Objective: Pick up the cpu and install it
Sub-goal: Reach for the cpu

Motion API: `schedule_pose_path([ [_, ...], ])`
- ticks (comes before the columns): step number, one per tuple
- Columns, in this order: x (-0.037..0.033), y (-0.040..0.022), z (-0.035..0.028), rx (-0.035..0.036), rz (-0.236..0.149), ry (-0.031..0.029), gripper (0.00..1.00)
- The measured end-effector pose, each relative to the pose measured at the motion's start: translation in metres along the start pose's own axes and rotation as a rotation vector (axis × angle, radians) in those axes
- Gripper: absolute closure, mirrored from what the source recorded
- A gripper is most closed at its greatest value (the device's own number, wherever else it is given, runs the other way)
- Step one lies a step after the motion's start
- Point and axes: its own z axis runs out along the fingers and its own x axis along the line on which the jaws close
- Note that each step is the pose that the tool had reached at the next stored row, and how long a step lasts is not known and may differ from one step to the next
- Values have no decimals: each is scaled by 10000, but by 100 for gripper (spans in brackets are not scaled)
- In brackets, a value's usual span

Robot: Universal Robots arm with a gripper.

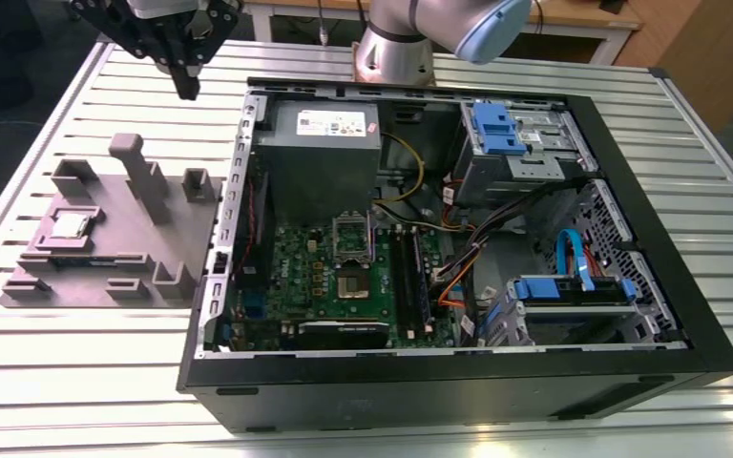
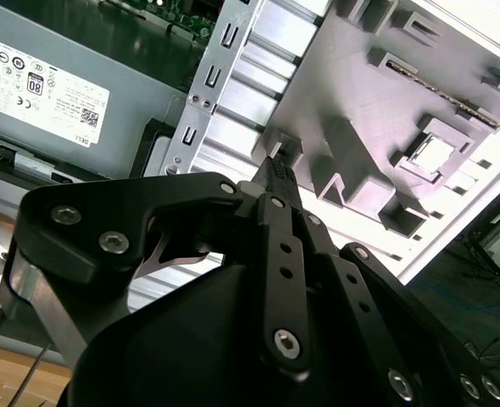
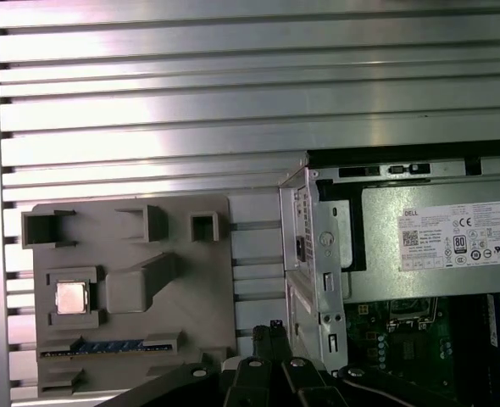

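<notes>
The cpu [image 1: 72,225] lies flat in its square recess on the grey holder [image 1: 137,262], silver top up. The holder sits on the slatted table [image 1: 87,372], to the exterior view's left of the open computer case [image 1: 443,382] — the chip is not yet lifted. My gripper [image 1: 188,91] hangs high over the table past the holder's far edge, near the case corner by the power supply [image 1: 322,143] and well apart from the chip. My fingers [image 2: 277,182] look pressed together with nothing between them.

I judge the step in hand to be the reach for the chip. To do it well I should:

- Spread my fingers wide while I am high, not down among the holder's parts.
- Mind the tall post [image 1: 129,153], which stands between me and the recess; going over it looks better than going round.
- Get square to the chip's sides above the recess and come straight down — a tilted approach would catch the recess wall or tip the chip.
- Take the chip by its thin rim and keep it level, since it is flat and gives little to hold.

The socket [image 1: 351,283] on the board looks uncovered, though I cannot be sure from these views.
</notes>
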Motion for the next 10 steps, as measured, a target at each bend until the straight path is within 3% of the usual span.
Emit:
schedule_pose_path([
  [10, 22, -1, 0, -1, 0, 0, 90],
])
